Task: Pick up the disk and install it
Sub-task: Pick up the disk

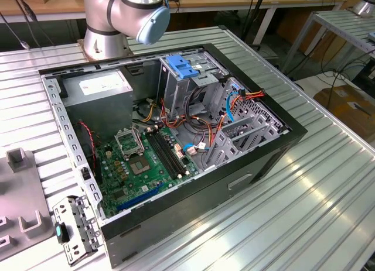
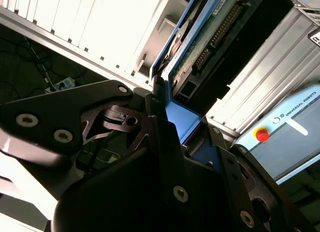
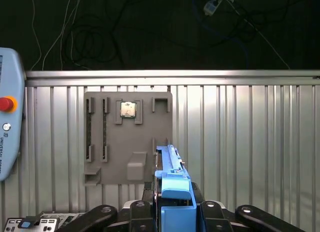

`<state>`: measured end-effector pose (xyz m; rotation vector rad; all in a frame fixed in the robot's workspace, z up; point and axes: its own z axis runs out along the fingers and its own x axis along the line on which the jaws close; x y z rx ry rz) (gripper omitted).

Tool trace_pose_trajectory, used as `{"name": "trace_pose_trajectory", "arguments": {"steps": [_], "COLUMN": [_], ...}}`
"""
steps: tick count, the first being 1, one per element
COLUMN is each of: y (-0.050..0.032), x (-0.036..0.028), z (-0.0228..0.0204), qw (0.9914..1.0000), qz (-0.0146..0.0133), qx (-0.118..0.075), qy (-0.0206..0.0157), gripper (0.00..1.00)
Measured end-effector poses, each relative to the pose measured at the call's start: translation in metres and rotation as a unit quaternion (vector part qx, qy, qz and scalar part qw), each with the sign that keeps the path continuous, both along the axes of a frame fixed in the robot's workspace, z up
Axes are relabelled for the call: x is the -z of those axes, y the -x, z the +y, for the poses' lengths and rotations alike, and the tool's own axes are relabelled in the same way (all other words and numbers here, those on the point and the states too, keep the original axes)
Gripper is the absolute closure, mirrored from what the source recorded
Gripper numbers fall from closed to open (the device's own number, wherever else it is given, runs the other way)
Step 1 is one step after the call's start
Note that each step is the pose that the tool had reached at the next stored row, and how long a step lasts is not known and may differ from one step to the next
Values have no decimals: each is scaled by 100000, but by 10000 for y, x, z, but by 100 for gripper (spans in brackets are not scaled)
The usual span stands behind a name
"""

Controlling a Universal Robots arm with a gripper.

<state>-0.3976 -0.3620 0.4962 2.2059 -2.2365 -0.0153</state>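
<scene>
Disk [image 3: 169, 164] on edge in gripper [image 3: 172, 196], up over ribbed table [image 3: 250, 142]. Jaws squeezed on its blue rail end. Likely hard, bit heavy, breaks if bumped; keep off bare green board. Grey tray [image 3: 127, 142] lies on table. Open computer case [image 1: 176, 136]: wires [image 1: 234, 101] crowd drive cage [image 1: 193, 78].
</scene>
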Motion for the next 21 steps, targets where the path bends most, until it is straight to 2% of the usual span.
{"name": "trace_pose_trajectory", "arguments": {"steps": [12,16,19,21], "y": [-115,-191,-303,-337], "x": [11,15,20,21], "z": [-31,-33,-35,-35], "qw": [100000,100000,100000,100000], "qz": [3,3,0,-3], "qx": [-2,1,3,-1], "qy": [3,2,3,-1], "gripper": [63,63,63,63]}}
